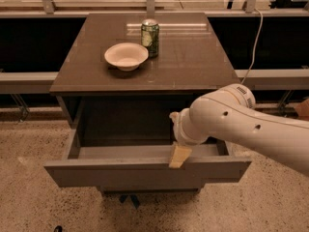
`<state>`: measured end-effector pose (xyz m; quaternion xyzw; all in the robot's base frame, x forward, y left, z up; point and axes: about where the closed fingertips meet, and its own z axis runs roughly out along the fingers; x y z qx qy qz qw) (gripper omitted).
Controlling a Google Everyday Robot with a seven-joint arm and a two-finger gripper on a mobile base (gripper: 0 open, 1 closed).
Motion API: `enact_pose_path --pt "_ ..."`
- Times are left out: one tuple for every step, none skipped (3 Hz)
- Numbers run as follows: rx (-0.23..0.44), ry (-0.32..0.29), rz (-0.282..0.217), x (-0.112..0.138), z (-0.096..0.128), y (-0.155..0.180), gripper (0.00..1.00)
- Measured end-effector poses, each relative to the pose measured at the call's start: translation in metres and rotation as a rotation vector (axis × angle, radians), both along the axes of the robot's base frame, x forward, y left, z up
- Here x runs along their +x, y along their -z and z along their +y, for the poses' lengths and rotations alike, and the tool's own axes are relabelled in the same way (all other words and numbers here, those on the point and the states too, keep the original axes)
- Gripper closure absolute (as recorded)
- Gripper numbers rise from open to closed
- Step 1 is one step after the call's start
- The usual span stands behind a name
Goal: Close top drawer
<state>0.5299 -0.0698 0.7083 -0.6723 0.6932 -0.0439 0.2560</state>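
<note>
Grey-brown top drawer [120, 173] open, claw [179, 156] at front edge, bowl [126, 56] beside can [150, 37]

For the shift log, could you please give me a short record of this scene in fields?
top drawer: pulled well out, not yet closed
tool: at the drawer's front edge, right of its middle
arm: white, reaching in from the right
cabinet top: holds a bowl and a can
bowl and can: close together, the can behind and to the right
</note>
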Motion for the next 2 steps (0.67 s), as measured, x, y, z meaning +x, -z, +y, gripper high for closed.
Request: enact_pose_path --pt "0.009 0.016 -0.017 0.0144 0.0001 -0.0055 0.19" --pt "0.022 0.022 -0.017 0.0146 0.0012 -0.0052 0.15"
